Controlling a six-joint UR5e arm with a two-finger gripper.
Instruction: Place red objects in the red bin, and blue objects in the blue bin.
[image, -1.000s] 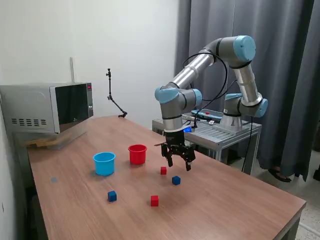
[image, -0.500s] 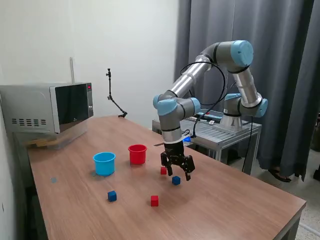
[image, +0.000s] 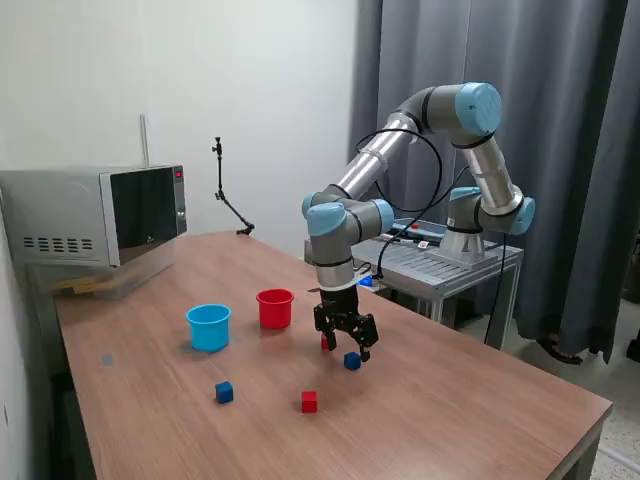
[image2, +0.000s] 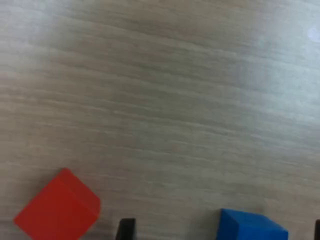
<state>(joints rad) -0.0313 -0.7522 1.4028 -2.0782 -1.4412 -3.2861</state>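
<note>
My gripper (image: 351, 349) hangs open just above the table, over a dark blue cube (image: 352, 361). In the wrist view this blue cube (image2: 251, 228) lies between the two dark fingertips (image2: 126, 228) of the gripper (image2: 222, 231), untouched. One red cube (image: 326, 342) peeks out from behind the gripper and appears in the wrist view as the red cube (image2: 58, 210) outside the fingers. Another red cube (image: 309, 401) and a second blue cube (image: 224, 392) lie nearer the table's front. The red bin (image: 275, 308) and the blue bin (image: 209, 327) stand upright toward the exterior view's left.
A microwave (image: 96, 214) stands at the table's far left corner in the exterior view. A thin black stand (image: 228, 198) rises at the back edge. The arm's base sits on a metal cart (image: 442, 262) beyond the table, before a dark curtain.
The gripper has come down and shifted slightly toward the exterior view's left, ending low over the blue cube. The cubes and cups have not moved.
</note>
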